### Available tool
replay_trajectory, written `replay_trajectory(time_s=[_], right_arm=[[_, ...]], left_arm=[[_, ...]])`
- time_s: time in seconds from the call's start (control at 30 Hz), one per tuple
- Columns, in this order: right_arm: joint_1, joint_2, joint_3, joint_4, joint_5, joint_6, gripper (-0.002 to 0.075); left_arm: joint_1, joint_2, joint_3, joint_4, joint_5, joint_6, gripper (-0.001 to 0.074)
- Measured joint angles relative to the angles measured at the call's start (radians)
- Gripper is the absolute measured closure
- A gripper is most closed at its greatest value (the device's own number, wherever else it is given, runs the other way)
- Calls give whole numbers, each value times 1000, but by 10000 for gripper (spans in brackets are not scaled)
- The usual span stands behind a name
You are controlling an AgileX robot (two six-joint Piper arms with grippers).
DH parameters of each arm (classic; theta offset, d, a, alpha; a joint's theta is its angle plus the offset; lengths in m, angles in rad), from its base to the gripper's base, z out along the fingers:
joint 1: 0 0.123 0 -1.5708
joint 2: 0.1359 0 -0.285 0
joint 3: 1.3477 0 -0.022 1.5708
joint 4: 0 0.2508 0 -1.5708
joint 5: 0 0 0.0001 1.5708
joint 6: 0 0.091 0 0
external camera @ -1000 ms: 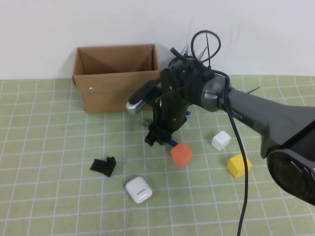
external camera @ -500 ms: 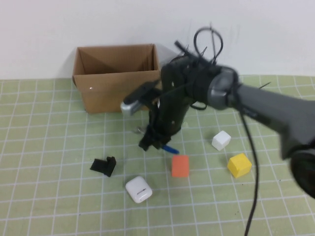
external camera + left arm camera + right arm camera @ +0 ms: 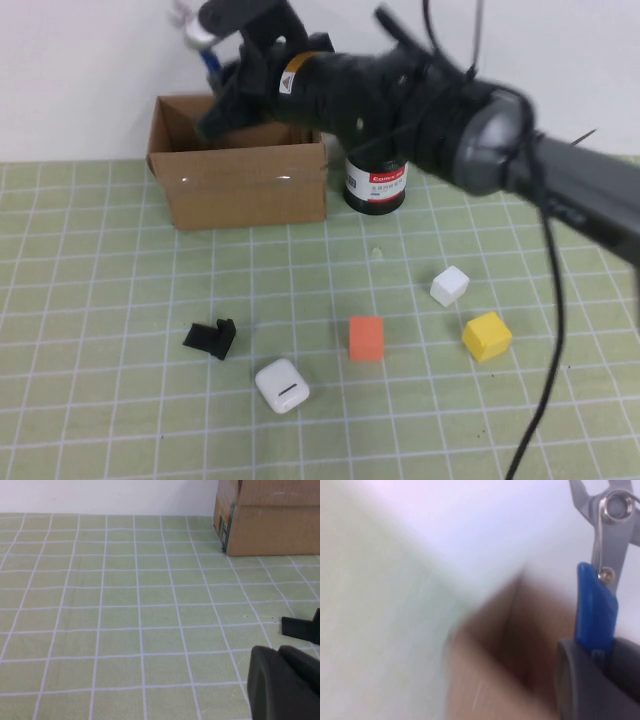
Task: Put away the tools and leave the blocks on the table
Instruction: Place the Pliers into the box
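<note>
Mat (image 3: 100, 300) | right gripper (image 3: 600, 655) grips pliers (image 3: 592, 605), seemingly above box (image 3: 240, 185)

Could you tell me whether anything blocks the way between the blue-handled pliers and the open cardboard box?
Nothing visible does. The right hand is shut on the blue-handled pliers, held above the open brown cardboard box; the box opening below looks clear. The left hand, shut, is low over the green grid mat, away from the box.

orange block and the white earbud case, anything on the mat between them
No. In the high view, only bare grid mat lies between the orange block and the white earbud case.
</note>
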Motion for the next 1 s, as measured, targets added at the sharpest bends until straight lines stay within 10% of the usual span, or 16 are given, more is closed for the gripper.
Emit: replay_trajectory(time_s=[0.23,1.0], right_arm=[[-21,177,-26,0,-358,292,676],[-7,315,-169,0,-347,380,623]], left_arm=[[0,0,0,0,0,0,738],[0,0,0,0,0,0,738]])
